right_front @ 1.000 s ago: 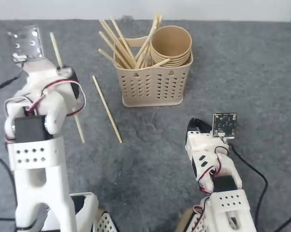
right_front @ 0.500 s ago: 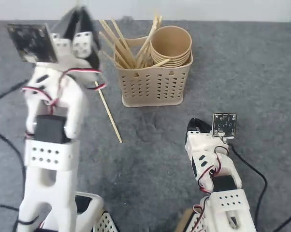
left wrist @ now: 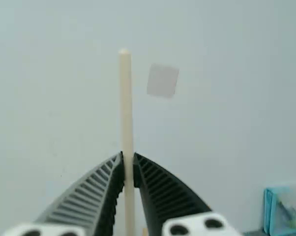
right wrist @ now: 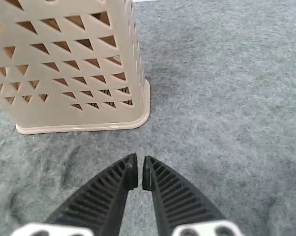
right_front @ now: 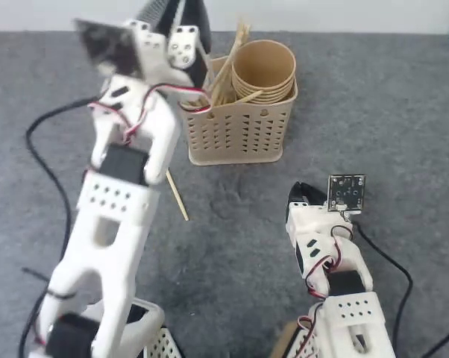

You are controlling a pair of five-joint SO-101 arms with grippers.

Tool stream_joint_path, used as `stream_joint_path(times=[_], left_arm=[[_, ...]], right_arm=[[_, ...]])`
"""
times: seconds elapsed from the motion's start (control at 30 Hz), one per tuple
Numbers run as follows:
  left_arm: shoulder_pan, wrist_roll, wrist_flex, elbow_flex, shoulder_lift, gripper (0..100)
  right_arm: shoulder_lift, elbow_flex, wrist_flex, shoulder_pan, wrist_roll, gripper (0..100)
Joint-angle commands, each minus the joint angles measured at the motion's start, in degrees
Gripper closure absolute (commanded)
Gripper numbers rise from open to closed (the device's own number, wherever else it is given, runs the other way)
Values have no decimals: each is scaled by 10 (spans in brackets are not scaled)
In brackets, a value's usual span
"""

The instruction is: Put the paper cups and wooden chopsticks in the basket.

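While the left arm stands tall in the high view, the left gripper [right_front: 176,22] sits above the left rim of the basket [right_front: 239,130]. A stack of paper cups [right_front: 263,68] fills the basket's right side, and a bundle of chopsticks [right_front: 223,74] leans in its left side. One loose chopstick [right_front: 177,200] lies on the grey carpet [right_front: 396,112], partly hidden under the left arm. Left wrist view: the jaws are clenched on a single held chopstick [left wrist: 124,98], which points straight out past the fingertips against a pale wall [left wrist: 226,123]. Right wrist view: the right gripper [right wrist: 137,173] hangs low over the carpet near the basket's base, jaws pressed together, grasping nothing.
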Motion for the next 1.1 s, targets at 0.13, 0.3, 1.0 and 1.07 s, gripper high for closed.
stream_joint_path(times=[0.13, 0.3, 1.0, 1.07], left_arm=[[4, -1, -14, -29, 80, 936], [-11, -1, 2, -28, 82, 730], [-97, -2, 534, -199, -52, 706], [-129, -2, 574, -199, -70, 706]], right_arm=[[-9, 13, -1, 8, 6, 957], [-9, 12, -1, 8, 7, 957], [-9, 12, -2, 8, 7, 957], [-9, 12, -2, 8, 7, 957]])
